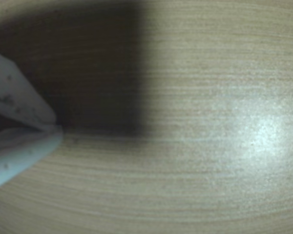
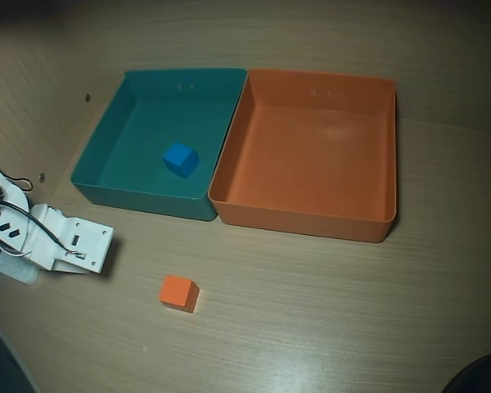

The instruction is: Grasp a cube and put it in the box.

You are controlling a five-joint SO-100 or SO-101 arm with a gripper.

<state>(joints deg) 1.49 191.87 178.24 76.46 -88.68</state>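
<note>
Fingers [image 1: 56, 127] pressed together at the tips in the wrist view, clenched on nothing, down on bare wood-grain surface [image 1: 210, 73]. In the overhead view, white arm [image 2: 53, 241] folded at the left edge, fingers themselves not made out there. Orange cube [image 2: 179, 292] lying loose on the surface [image 2: 327, 319], near the arm, just in front of the two trays. Teal tray [image 2: 106, 151] holding a blue cube [image 2: 181, 159]. Orange box [image 2: 385, 164], touching the teal tray side by side, holding nothing.
</note>
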